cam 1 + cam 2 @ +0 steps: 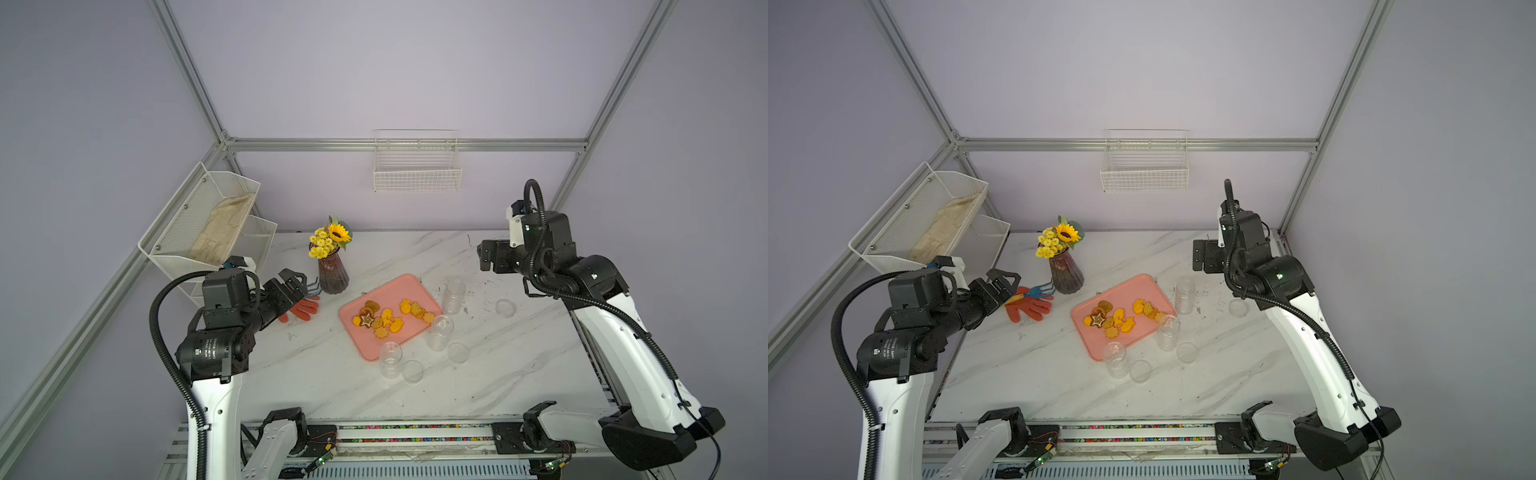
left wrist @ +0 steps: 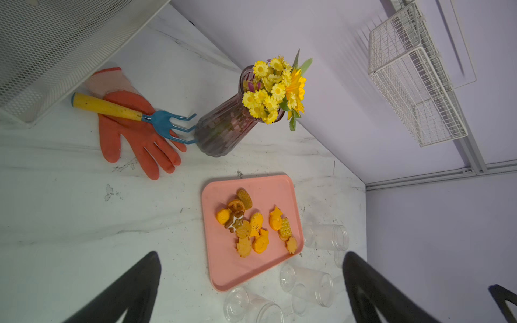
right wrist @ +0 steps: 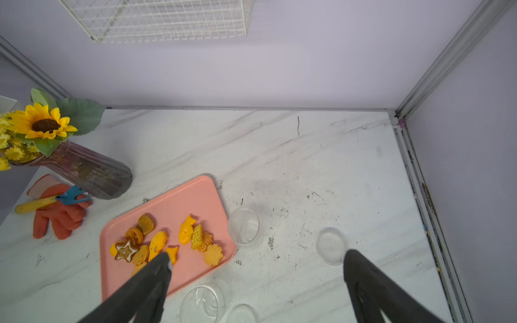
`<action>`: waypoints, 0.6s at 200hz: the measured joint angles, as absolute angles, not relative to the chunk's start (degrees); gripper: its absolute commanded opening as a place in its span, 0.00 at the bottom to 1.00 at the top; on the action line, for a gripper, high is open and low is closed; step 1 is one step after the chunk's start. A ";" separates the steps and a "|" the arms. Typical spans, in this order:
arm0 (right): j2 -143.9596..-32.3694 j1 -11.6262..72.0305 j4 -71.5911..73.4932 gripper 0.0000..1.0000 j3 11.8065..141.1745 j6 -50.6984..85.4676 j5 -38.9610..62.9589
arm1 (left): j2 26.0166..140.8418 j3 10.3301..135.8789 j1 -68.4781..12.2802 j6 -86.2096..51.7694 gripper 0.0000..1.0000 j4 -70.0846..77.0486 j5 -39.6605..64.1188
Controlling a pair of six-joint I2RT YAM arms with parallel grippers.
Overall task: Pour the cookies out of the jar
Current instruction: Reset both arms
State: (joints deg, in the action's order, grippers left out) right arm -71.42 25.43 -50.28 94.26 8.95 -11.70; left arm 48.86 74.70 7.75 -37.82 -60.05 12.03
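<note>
Far left first: the left gripper point(image 1: 300, 283) hangs above the table w/ jaws wide apart and nothing in them, over an orange rubber glove point(image 1: 306, 309) and a blue hand rake w/ yellow handle point(image 1: 1037, 291). Next along is a ribbed purple glass vase point(image 1: 333, 277) of sunflowers, not in play. Centre now: a flat pink plastic tray point(image 1: 365, 343), and here are the cookies point(image 1: 386, 319), small orange-yellow and brown biscuits, all spread on it in two loose clusters. Just off the tray's right and near edges stand three clear plastic jars point(image 1: 454, 296), upright, uncapped and, as far as I can see, empty, w/ three clear round lids point(image 1: 505, 308) lying on the white marble table point(image 1: 478, 386) beside them. Far right, the right gripper point(image 1: 483, 257) is raised well clear, jaws spread too, holding zip. Verdict: the pour looks done, w/ nothing visibly left in any jar; at most the arms park.
</note>
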 measured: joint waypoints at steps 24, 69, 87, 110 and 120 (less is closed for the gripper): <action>-68.58 24.82 -44.10 0.97 88.53 8.47 -14.44 | 44.80 68.55 7.75 -37.23 1.00 -56.40 7.55; -62.08 24.62 -29.76 0.97 71.85 6.17 -19.94 | 30.76 53.67 7.77 -35.94 1.00 -46.11 0.60; -60.51 24.32 -25.54 0.97 66.98 5.26 -22.37 | 25.65 48.51 7.75 -35.70 1.00 -42.30 -1.83; -60.42 23.59 -22.04 0.98 63.46 4.84 -25.23 | 21.56 43.35 7.75 -35.07 1.00 -38.70 -4.89; -60.55 23.24 -20.88 0.97 62.26 4.82 -26.30 | 20.14 41.36 7.75 -34.61 1.00 -37.41 -6.02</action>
